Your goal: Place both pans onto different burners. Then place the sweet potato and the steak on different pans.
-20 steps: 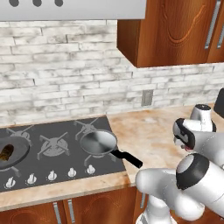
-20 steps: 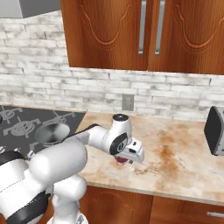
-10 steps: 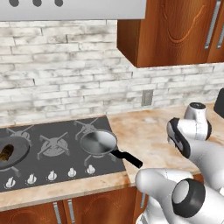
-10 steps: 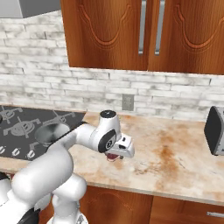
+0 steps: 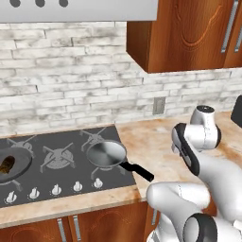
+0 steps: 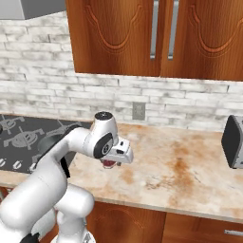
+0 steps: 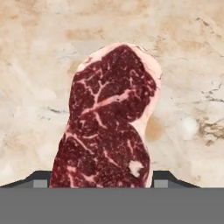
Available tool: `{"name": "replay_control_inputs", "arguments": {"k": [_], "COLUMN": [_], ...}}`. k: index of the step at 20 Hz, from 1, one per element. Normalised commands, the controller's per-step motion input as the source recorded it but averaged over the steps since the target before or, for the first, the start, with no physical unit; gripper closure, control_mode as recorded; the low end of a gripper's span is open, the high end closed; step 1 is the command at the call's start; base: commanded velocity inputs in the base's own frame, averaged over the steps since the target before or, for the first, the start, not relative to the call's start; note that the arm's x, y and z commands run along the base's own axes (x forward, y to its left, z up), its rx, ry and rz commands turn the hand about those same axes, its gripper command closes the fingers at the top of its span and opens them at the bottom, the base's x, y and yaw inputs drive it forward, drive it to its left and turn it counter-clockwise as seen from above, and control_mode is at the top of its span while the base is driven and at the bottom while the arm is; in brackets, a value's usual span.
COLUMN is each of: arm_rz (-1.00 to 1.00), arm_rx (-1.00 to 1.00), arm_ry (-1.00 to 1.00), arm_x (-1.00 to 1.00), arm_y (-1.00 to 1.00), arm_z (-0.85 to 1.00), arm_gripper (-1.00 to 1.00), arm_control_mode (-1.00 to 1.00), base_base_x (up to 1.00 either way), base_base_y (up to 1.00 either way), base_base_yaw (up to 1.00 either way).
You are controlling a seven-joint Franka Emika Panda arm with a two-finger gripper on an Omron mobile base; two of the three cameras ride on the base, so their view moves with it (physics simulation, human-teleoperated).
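Note:
The steak [image 7: 109,127], red with white marbling, hangs between my gripper's [image 7: 103,181] dark tips, which are shut on its sides just above the beige counter. From the right base view the steak [image 6: 110,164] peeks out under the gripper [image 6: 114,161], a little right of the cooktop. The steel pan [image 5: 106,153] sits on the front-right burner, its black handle pointing out over the counter. At the far left the black skillet [image 5: 10,165] rests on a burner with the sweet potato [image 5: 6,164] inside it.
The dark cooktop [image 5: 71,177] has a bare middle grate [image 5: 59,156] and white knobs along its front. A dark toaster [image 6: 233,141] stands on the counter at far right. A wall outlet [image 6: 138,111] sits on the brick backsplash under wooden cabinets.
The arm has swung left along the counter toward the cooktop, carrying the steak with it. Both pans and the sweet potato stayed put.

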Motion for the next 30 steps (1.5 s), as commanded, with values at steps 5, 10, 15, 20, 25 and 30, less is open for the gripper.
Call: {"name": "replay_control_inputs", "arguments": {"k": [5, 10, 15, 20, 25, 30], "arm_rz": [0.07, 0.07, 0.05, 0.07, 0.06, 0.07], "arm_rx": [0.0, 0.0, 0.0, 0.0, 0.0, 0.02], "arm_ry": [0.0, 0.01, 0.05, 0.03, 0.06, 0.11], "arm_x": [0.09, 0.15, 0.35, 0.54, 0.52, 0.33], "arm_y": [0.58, 0.64, 0.69, 0.59, 0.53, 0.59], "arm_z": [0.09, 0.12, 0.07, 0.0, 0.0, 0.0], "arm_gripper": [1.0, 1.0, 1.0, 1.0, 1.0, 1.0], "arm_control_mode": [-1.0, -1.0, -1.0, -1.0, -1.0, -1.0], "base_base_x": [0.0, 0.0, 0.0, 0.0, 0.0, 0.0], "base_base_y": [0.0, 0.0, 0.0, 0.0, 0.0, 0.0], "base_base_yaw": [0.0, 0.0, 0.0, 0.0, 0.0, 0.0]}}
